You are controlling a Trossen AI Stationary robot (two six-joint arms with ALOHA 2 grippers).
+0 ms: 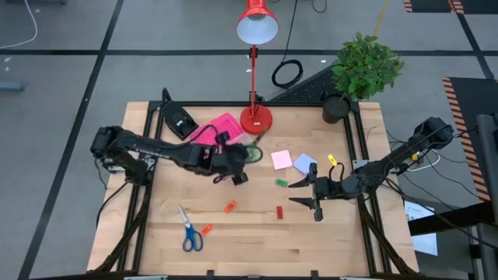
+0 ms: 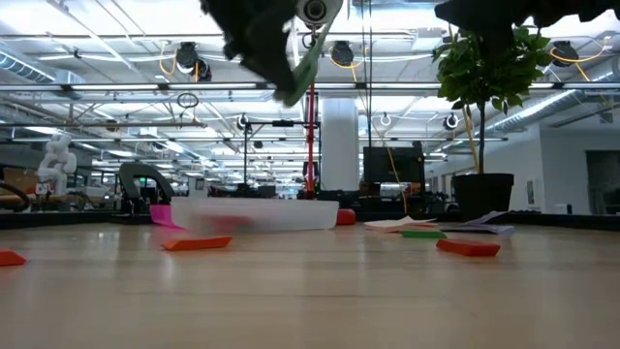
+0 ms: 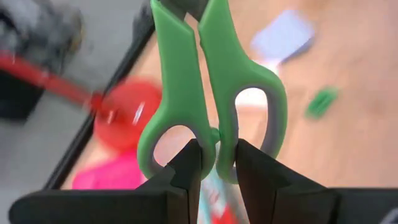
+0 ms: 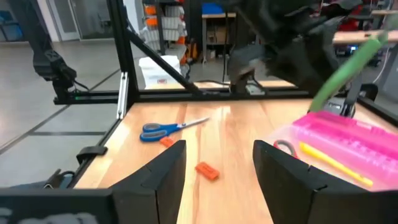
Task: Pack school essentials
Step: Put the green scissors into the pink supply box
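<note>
My left gripper (image 1: 236, 165) hovers above mid-table, shut on green-handled scissors (image 3: 208, 93), beside the pink-lidded clear box (image 1: 222, 127). In the right wrist view the box (image 4: 339, 140) holds a yellow pencil (image 4: 336, 163). My right gripper (image 1: 313, 194) waits open near the table's right side, nothing between its fingers (image 4: 217, 168). Blue-handled scissors (image 1: 189, 233) lie flat near the front left. Orange erasers (image 1: 229, 207) (image 1: 205, 229), a red one (image 1: 279, 211) and a green one (image 1: 281, 182) lie on the wood. Pink (image 1: 281, 159) and blue (image 1: 305, 163) sticky pads lie right of centre. My left gripper pinches the green scissors between its two fingers at the handle end, where the two finger loops meet (image 3: 217, 140). The scissors run lengthwise away from the fingers, their blades out of the wrist picture. They are lifted clear of the table and slant upward (image 2: 305, 68).
A red desk lamp stands on its base (image 1: 255, 119) just behind the box. A black wedge device (image 1: 177, 118) sits at the far left, a potted plant (image 1: 362, 70) at the far right corner. A small yellow item (image 1: 332, 159) lies near the blue pad. Bare wood shows along the front edge (image 1: 311, 249).
</note>
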